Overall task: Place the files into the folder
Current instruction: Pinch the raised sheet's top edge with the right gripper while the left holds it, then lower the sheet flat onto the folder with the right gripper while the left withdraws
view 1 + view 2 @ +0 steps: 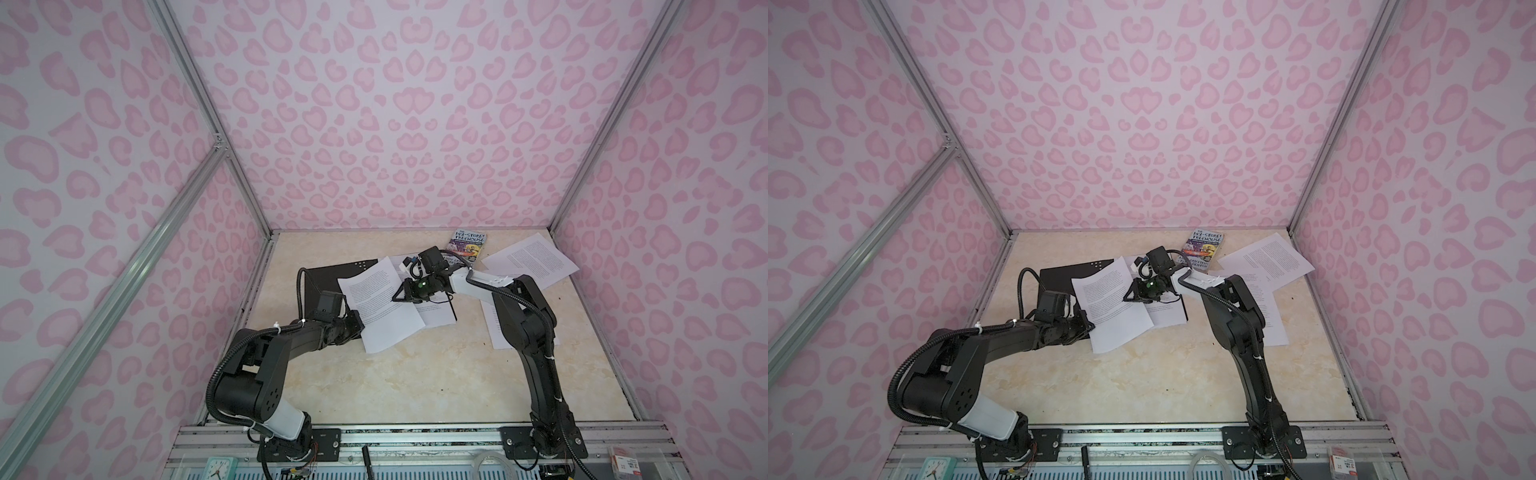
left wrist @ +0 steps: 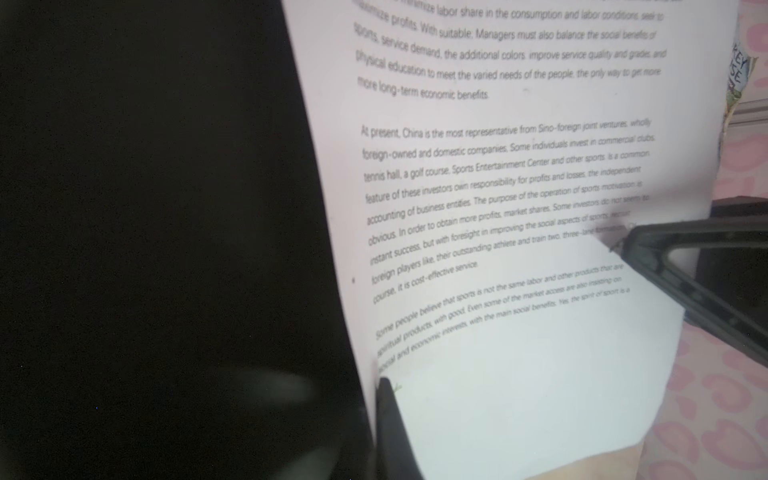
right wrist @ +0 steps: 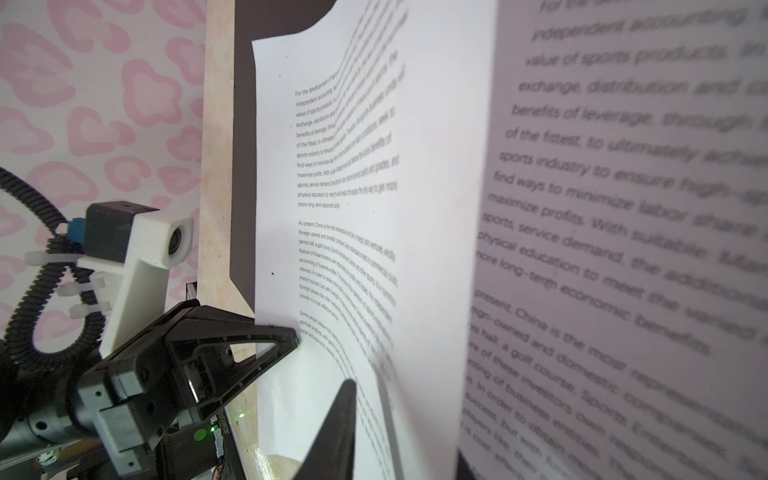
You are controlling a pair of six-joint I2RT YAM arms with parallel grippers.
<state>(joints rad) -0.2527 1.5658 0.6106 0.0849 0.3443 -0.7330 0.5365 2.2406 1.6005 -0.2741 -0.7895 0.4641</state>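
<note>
At table [image 1: 415,382] centre: left gripper [image 3: 293,337] clamped tight on sheet [image 1: 374,316] edge. Right gripper [image 1: 395,298] at sheet middle, jaw closure cannot be told. Sheet partly overlaps open folder [image 1: 328,282]. Step: seating sheet. Next: slide sheet fully onto folder, square to spine. Other files [image 1: 528,259] lie right.

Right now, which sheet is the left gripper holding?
The middle sheet, over the black folder; the left gripper pinches its left edge. The other sheets lie flat.
</note>
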